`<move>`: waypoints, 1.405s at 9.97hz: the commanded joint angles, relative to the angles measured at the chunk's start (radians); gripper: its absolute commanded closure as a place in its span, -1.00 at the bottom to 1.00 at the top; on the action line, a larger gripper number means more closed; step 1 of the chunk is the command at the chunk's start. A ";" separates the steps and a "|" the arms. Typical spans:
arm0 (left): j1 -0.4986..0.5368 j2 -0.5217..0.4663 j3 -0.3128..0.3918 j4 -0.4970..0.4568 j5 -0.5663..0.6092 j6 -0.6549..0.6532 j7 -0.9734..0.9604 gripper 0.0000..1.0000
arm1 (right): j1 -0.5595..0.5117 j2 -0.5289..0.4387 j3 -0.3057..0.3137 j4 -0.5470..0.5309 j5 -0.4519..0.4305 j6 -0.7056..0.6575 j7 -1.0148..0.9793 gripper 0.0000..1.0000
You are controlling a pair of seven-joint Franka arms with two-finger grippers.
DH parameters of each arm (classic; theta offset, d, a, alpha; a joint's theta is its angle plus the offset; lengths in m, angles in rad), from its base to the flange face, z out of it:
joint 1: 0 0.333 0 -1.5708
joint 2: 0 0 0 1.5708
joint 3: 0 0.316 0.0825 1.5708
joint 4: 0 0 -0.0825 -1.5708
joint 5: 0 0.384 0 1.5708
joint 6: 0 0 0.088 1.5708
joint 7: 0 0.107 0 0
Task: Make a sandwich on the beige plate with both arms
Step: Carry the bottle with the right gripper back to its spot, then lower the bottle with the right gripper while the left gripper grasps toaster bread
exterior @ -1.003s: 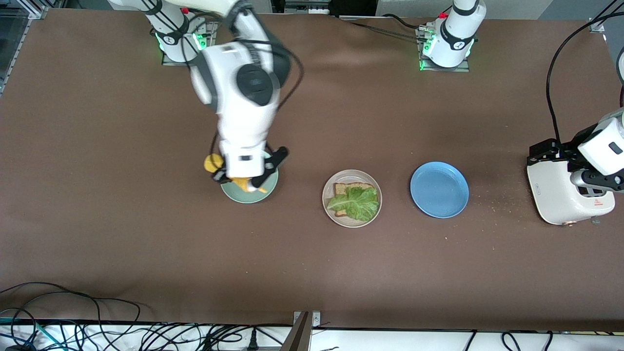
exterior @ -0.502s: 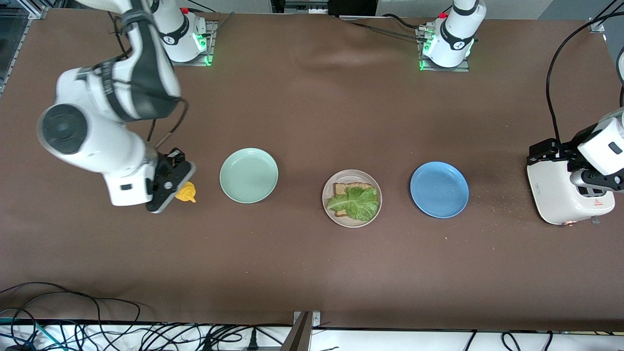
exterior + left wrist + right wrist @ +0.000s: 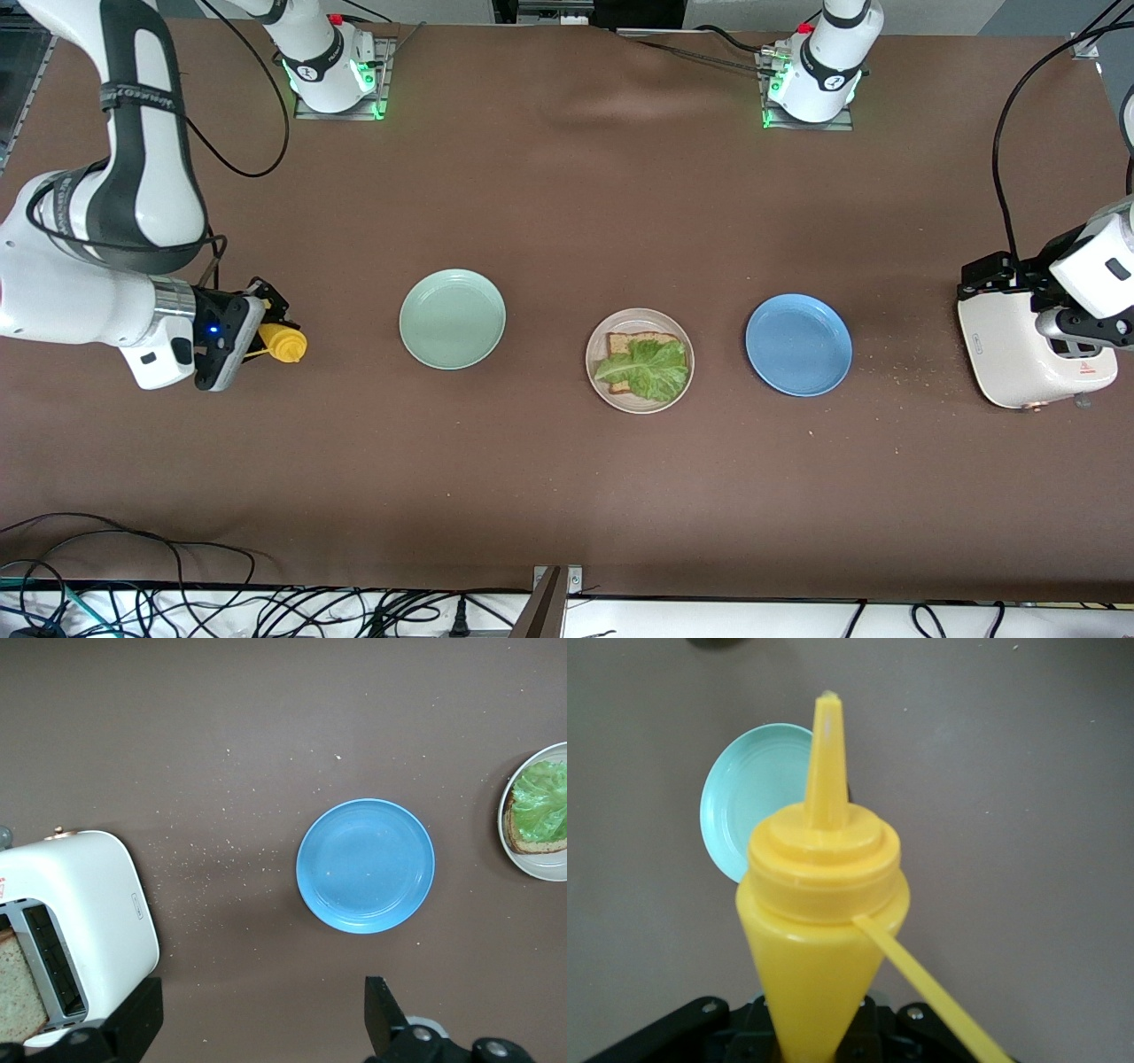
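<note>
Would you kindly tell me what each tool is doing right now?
Left tool: open, holding nothing, above the toaster.
Right tool: shut on the yellow squeeze bottle.

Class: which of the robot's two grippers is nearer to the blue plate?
The left. The left gripper, open, hangs above the toaster, which stands beside the blue plate. The right gripper, shut on a yellow squeeze bottle, is at the right arm's end, past the mint-green plate.

Robotics lab: brown-covered table (image 3: 567, 496), two bolted-down arm bases (image 3: 811, 84), loose cables (image 3: 177, 602) along its edge.
</note>
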 commanded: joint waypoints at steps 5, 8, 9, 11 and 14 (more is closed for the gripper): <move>0.001 -0.003 -0.002 0.003 0.057 -0.015 0.003 -1.00 | -0.132 -0.024 -0.038 -0.268 0.266 0.049 -0.598 1.00; 0.001 -0.002 -0.002 0.003 0.059 -0.015 0.000 -1.00 | -0.232 -0.001 -0.037 -0.362 0.372 -0.034 -0.862 1.00; 0.001 0.000 -0.001 0.003 0.059 -0.015 -0.003 -1.00 | -0.262 0.029 -0.037 -0.373 0.414 -0.081 -0.919 1.00; 0.039 0.021 0.007 0.006 0.055 -0.009 -0.006 -1.00 | -0.310 0.118 -0.037 -0.371 0.493 -0.154 -1.038 1.00; 0.140 0.037 0.010 0.011 0.052 -0.003 -0.004 -1.00 | -0.332 0.154 -0.035 -0.371 0.524 -0.183 -1.099 1.00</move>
